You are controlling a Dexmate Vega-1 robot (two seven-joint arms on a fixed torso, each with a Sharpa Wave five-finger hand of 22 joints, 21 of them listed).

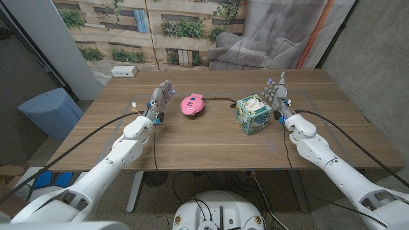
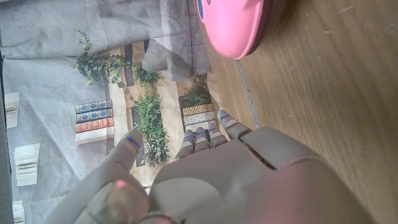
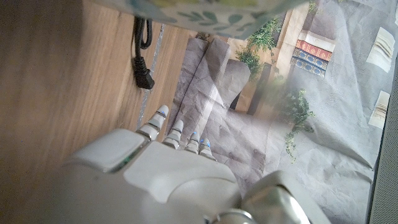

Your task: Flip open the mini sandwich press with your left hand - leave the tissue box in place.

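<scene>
Now my left robot hand (image 1: 160,100) stands open, holding nothing, just beside pink sandwich press (image 1: 193,104). Press sits toward the hand's right, tissue box (image 1: 250,114) past it.

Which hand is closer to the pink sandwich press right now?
Left. The left hand stands just beside the closed pink sandwich press, not touching it. The right hand is on the far side of the tissue box, farther away.

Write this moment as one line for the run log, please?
left robot hand: open, beside sandwich press | press: closed | right robot hand: open, beside tissue box | box: in place
</scene>
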